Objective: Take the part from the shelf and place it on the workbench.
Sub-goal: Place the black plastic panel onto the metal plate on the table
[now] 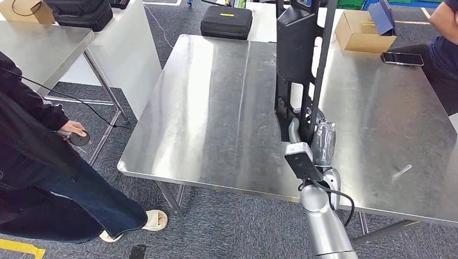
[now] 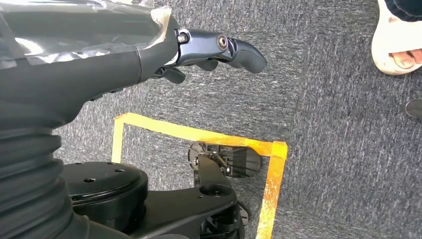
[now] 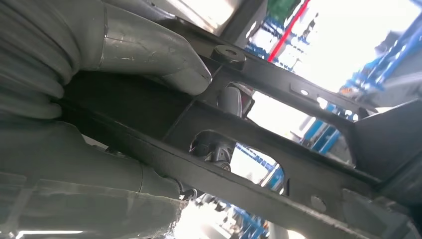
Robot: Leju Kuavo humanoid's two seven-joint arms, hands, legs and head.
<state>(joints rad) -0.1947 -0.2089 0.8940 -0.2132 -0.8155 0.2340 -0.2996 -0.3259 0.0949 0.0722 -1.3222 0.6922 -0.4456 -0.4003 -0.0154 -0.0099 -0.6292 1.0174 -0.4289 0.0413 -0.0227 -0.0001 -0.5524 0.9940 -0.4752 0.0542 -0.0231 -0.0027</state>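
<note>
The part (image 1: 296, 54) is a long black metal frame with cut-outs, standing upright over the steel workbench (image 1: 216, 118). Its lower end is at or just above the tabletop near the middle; I cannot tell if it touches. My right hand (image 1: 318, 141), wrapped in clear plastic, grips the frame's lower section from the right. In the right wrist view the grey thumb (image 3: 149, 55) presses on a bar of the part (image 3: 278, 149), and the darker fingers curl behind it. My left hand (image 2: 209, 47) hangs over the carpet, holding nothing, fingers loosely extended.
A person stands at the left holding a small black controller (image 1: 75, 137). Another person sits at the far right (image 1: 444, 48), near a phone (image 1: 402, 58) and a cardboard box (image 1: 361, 31). A black case (image 1: 227, 20) lies at the workbench's far edge. Yellow floor tape (image 2: 199, 134) marks the carpet.
</note>
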